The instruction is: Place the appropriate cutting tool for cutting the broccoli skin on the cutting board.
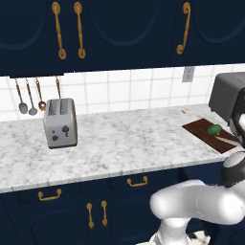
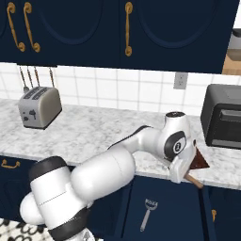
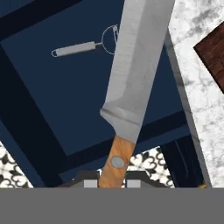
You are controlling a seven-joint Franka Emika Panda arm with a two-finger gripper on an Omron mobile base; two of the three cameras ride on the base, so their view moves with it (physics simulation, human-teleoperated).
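My gripper [image 3: 111,181] is shut on the wooden handle of the cutting tool [image 3: 135,65], a knife whose long silvery blade points away from the hand. The blade hangs over an open dark blue drawer, just off the counter's front edge. In the right base view the gripper [image 2: 182,170] sits at that edge, and the handle end [image 2: 194,180] pokes out below it. The dark reddish-brown cutting board [image 1: 203,131] lies on the marble at the right, with the green broccoli [image 1: 214,128] on it. One corner of the board [image 3: 213,54] shows beside the blade.
A silver toaster [image 1: 60,123] stands at the left of the counter, under hanging spoons [image 1: 27,101]. The dark grey toaster oven [image 2: 222,116] sits behind the board. A small grey peeler-like tool [image 2: 148,214] lies in the open drawer. My white arm crosses the counter edge.
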